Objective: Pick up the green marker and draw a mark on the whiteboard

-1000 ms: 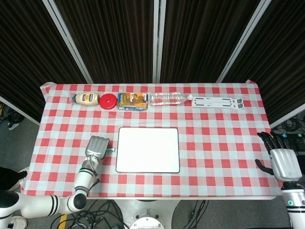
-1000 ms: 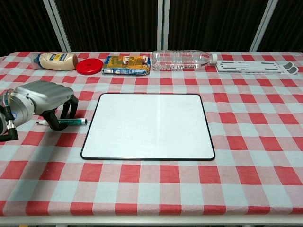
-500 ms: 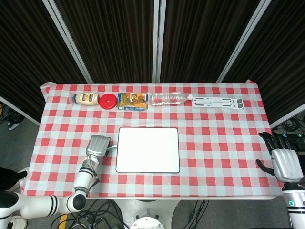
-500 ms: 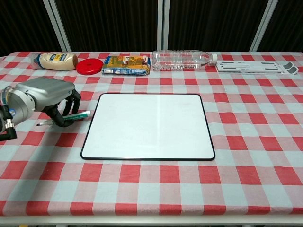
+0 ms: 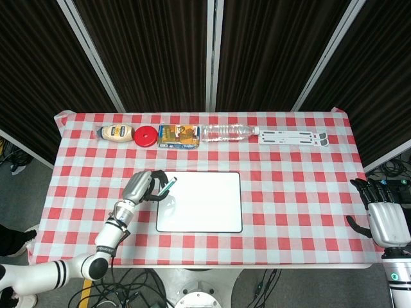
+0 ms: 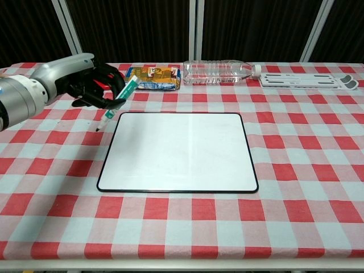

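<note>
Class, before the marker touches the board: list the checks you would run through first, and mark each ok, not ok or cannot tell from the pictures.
1. green marker held in the left hand: ok, lifted off the table.
2. Tip pointing down: ok, tilted, tip lowest.
3. Tip over the whiteboard: not ok, it hangs just outside the left edge.
4. Cap off: cannot tell.
5. Board surface free: ok, nothing lies on it.
6. right hand out of the way: ok, at the table's far right edge.
</note>
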Available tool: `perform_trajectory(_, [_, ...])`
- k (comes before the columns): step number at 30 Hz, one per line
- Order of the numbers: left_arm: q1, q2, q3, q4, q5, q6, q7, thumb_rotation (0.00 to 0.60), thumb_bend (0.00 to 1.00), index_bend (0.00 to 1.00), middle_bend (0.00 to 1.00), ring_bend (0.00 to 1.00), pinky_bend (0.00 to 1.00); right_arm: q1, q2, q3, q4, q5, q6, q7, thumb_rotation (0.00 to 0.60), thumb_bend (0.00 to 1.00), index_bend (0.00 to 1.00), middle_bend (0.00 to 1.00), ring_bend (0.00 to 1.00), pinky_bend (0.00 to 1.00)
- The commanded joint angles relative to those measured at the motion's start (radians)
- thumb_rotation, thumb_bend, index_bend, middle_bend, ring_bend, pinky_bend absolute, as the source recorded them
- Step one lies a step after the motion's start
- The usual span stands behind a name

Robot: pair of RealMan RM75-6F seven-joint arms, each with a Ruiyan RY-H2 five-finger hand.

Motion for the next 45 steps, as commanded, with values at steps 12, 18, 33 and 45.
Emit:
perform_trajectory(12, [-0.149, -0.300, -0.011, 0.560, 0.326, -0.049, -0.359, 0.600, 0.41, 0.61, 0.63, 0.73, 0.82, 0.001, 0.002, -0.005, -0.005, 0.004, -0.017, 0.003, 0.600, 0.15, 0.12, 0.12, 0.06, 0.10])
perform_trajectory(18, [-0.187, -0.362, 0.001, 0.687, 0.331, -0.064, -0.396, 0.600, 0.41, 0.61, 0.63, 0.71, 0.80, 0.003, 0.000, -0.006, -0.006, 0.004, -0.023, 0.004, 0.600, 0.15, 0.12, 0.12, 0.06, 0.10])
perform_trajectory(33, [-0.181, -0.434, 0.039, 0.811, 0.329, -0.047, -0.474, 0.600, 0.41, 0.61, 0.63, 0.70, 0.79, 0.010, -0.008, -0.004, -0.001, 0.010, -0.037, 0.007, 0.600, 0.15, 0.12, 0.12, 0.06, 0.10])
perform_trajectory(45, [-0.082, -0.326, 0.096, 0.606, 0.315, -0.028, -0.439, 0.600, 0.41, 0.61, 0.63, 0.70, 0.79, 0.008, -0.016, -0.010, 0.009, -0.005, -0.031, 0.020, 0.600, 0.15, 0.12, 0.12, 0.06, 0.10])
